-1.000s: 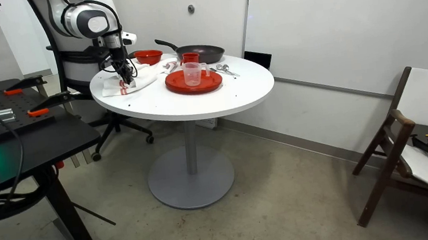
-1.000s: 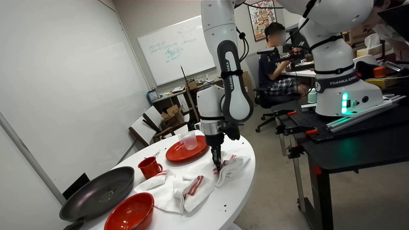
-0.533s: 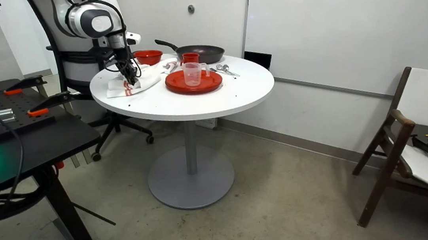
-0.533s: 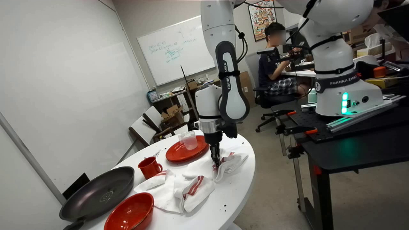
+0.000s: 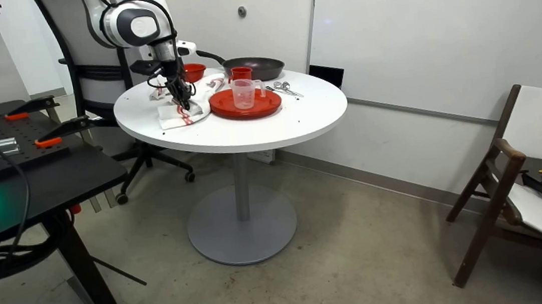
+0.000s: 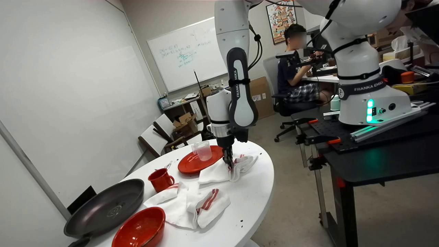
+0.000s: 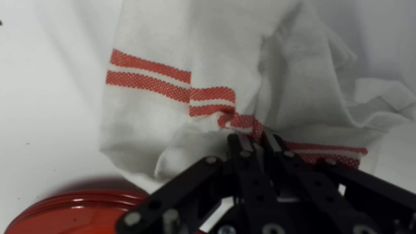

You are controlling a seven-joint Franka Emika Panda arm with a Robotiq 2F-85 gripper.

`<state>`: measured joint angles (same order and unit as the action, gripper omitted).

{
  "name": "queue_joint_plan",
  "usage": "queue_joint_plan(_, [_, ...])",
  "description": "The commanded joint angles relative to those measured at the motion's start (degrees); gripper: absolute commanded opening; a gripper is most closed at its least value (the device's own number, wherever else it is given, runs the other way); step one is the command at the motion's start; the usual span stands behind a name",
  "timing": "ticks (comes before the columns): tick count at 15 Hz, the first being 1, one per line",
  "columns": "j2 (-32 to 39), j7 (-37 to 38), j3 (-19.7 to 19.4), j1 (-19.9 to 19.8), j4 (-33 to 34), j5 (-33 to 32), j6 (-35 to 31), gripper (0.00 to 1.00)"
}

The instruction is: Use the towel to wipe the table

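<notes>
The white cloth towel with red stripes (image 7: 227,74) lies bunched on the white round tabletop (image 5: 229,138), just beside a stack of glossy red round plates (image 5: 223,107). The black two-fingered tool (image 7: 255,138) clenches a fold of it. A second crumpled white cloth (image 6: 180,209) lies farther from the plates, as do several dark specks (image 6: 241,220). I judge the grasp done and the wiping partly through at best, with those specks left.

Towels (image 7: 211,65): two, one pinched in the gripper (image 7: 255,139), second towel (image 6: 188,206) nearby. Near it: clear measuring cup (image 6: 203,151), one. Farther off: red mug (image 6: 159,180), one; frying pan (image 6: 103,209), one; red bowl (image 6: 139,228), one. Red plate (image 6: 192,167) beside it: single or stacked, undetermined.
</notes>
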<state>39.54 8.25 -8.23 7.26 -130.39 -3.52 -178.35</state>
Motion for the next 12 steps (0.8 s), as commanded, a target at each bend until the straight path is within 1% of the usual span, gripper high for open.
queue_joint_plan(1, [1.81,-1.79,-2.14,-0.08,1.47,0.77,0.84,0.03])
queue_joint_plan(6, [1.78,-0.99,-3.13,-1.03,-0.66,1.69,0.13,0.03])
queue_joint_plan(8, [1.11,-0.35,-2.20,-1.74,-2.44,2.51,0.20,0.03])
queue_joint_plan(12, [-2.18,-1.61,1.56,-2.56,-6.50,2.77,2.08,0.03])
